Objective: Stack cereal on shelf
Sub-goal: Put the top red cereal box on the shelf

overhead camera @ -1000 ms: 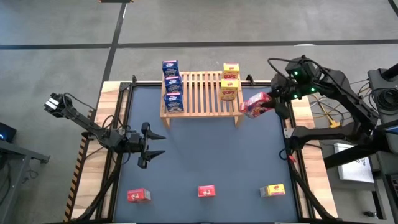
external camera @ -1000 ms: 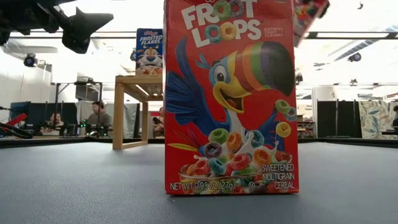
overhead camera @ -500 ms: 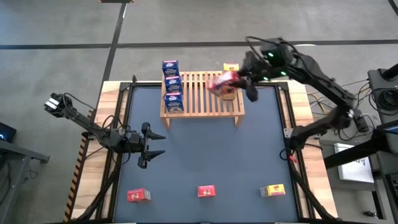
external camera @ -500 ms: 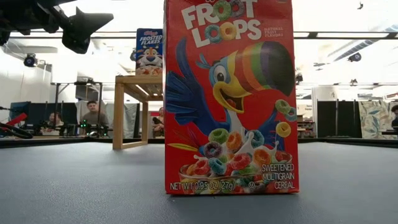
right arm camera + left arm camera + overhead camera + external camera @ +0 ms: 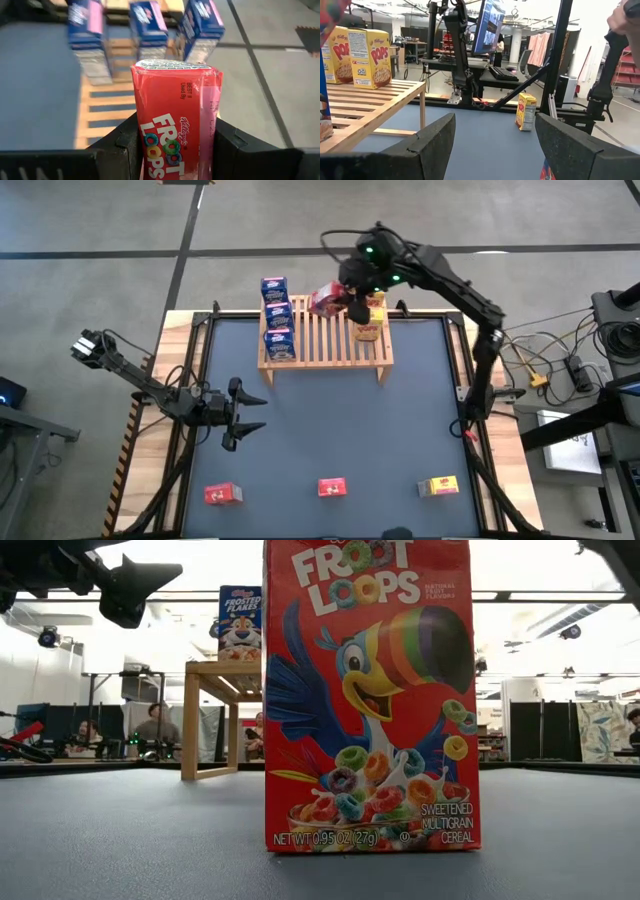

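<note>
Froot Loops box (image 5: 326, 300), clamped between the right gripper's (image 5: 345, 302) fingers, hangs over the shelf's (image 5: 325, 340) far middle, between the Frosted Flakes row (image 5: 276, 315) and Pops boxes (image 5: 368, 312). Left gripper (image 5: 240, 418) waits open, empty. Risk: toppling neighbouring boxes through a skewed descent.

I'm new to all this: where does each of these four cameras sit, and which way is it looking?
High view: above the table, looking straight down; both arms show, the left gripper open, the right gripper over the light slatted wooden shelf.
Low view: at tabletop height, facing a standing red Froot Loops box.
Left wrist view: on the left arm, past its fingers toward a small yellow box.
Right wrist view: on the right arm, its fingers gripping a red cereal box.
Shared: three blue boxes, also in the right wrist view.
</note>
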Tool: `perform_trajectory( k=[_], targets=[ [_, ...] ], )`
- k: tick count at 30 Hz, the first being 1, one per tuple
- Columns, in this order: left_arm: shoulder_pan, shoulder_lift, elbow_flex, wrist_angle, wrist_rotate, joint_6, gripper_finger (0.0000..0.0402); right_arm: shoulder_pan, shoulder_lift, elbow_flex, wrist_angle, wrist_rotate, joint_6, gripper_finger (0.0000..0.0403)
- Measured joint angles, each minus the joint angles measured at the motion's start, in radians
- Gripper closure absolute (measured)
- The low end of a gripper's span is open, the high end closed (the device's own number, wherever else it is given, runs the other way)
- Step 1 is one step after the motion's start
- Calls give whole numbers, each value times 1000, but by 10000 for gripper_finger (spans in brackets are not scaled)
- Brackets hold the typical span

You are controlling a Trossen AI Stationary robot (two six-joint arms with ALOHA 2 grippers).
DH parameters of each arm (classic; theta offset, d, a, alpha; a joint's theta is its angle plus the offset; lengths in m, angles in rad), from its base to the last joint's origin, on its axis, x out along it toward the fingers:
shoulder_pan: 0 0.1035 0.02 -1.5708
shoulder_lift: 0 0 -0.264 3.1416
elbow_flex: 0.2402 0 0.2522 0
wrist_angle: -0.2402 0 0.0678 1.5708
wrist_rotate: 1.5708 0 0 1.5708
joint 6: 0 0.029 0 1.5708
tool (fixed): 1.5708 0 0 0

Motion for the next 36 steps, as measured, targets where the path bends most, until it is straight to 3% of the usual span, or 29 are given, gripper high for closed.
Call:
perform_trajectory(
  k=[3, 8, 24, 36],
  targets=[
    [0, 0, 0, -1, 0, -1, 143, 0, 72, 70, -43, 74, -34, 255],
    [0, 0, 0, -4, 1, -4, 143, -5, 115, 55, -60, 151, -82, 255],
    [0, 0, 0, -6, 1, -5, 143, -6, 176, 61, -85, 156, -126, 254],
    [0, 0, 0, -11, 1, -5, 143, -6, 171, 61, -61, 158, -122, 192]
  ],
)
